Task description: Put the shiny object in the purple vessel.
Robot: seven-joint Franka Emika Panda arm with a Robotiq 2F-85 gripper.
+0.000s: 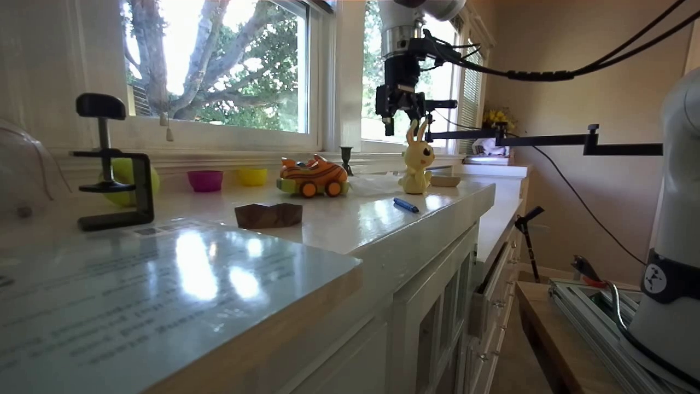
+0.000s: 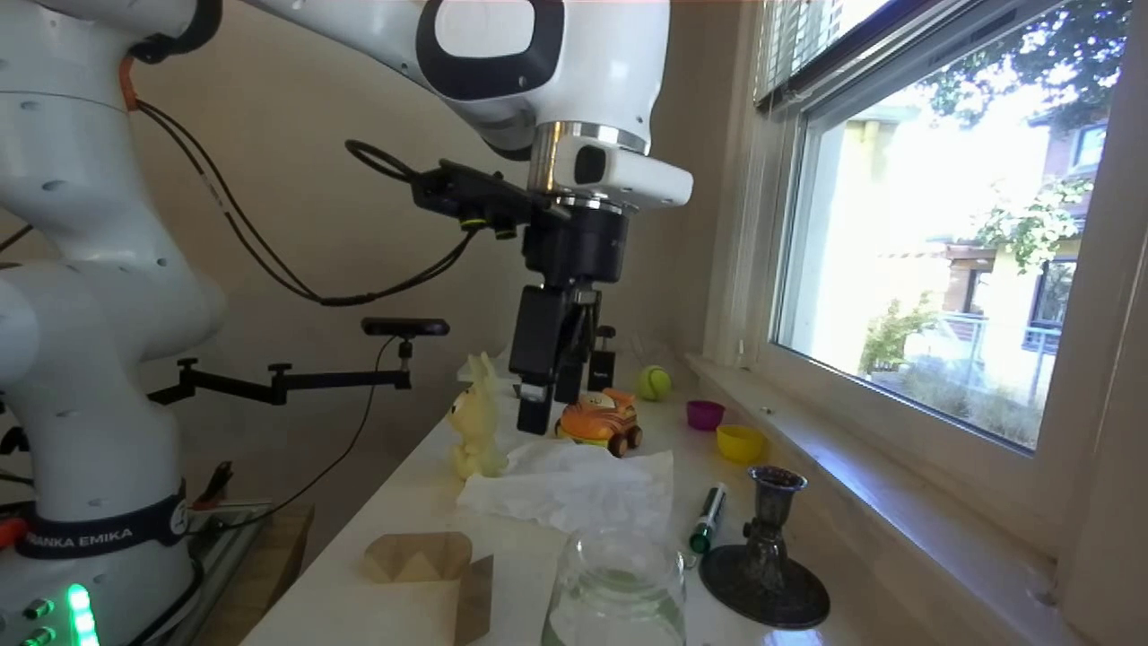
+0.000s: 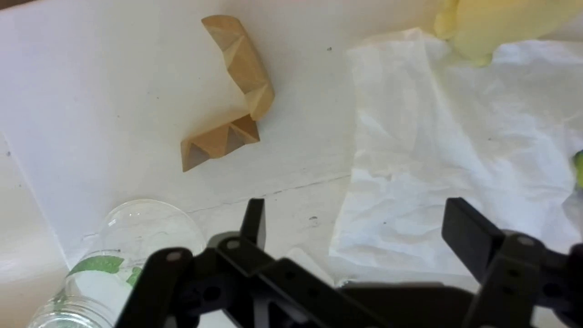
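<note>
The purple vessel is a small magenta bowl (image 1: 205, 181) near the window sill; it also shows in an exterior view (image 2: 705, 414) beside the yellow bowl. It is out of the wrist view. No single shiny object stands out clearly. A small silvery edge (image 3: 342, 282) shows in the wrist view, mostly hidden by the gripper's body. A small bright bit (image 2: 690, 560) shows between the glass jar and the green marker. My gripper (image 3: 355, 218) is open and empty, pointing down above the counter and white paper; it shows in both exterior views (image 1: 403, 127) (image 2: 551, 402).
Around it are a yellow rabbit (image 2: 477, 422), orange toy car (image 2: 601, 418), yellow bowl (image 2: 740, 444), crumpled white paper (image 2: 574, 489), green marker (image 2: 708, 519), dark metal candlestick (image 2: 765, 574), glass jar (image 2: 619, 592), brown folded pieces (image 3: 246, 68), blue marker (image 1: 406, 205) and black clamp (image 1: 112, 164).
</note>
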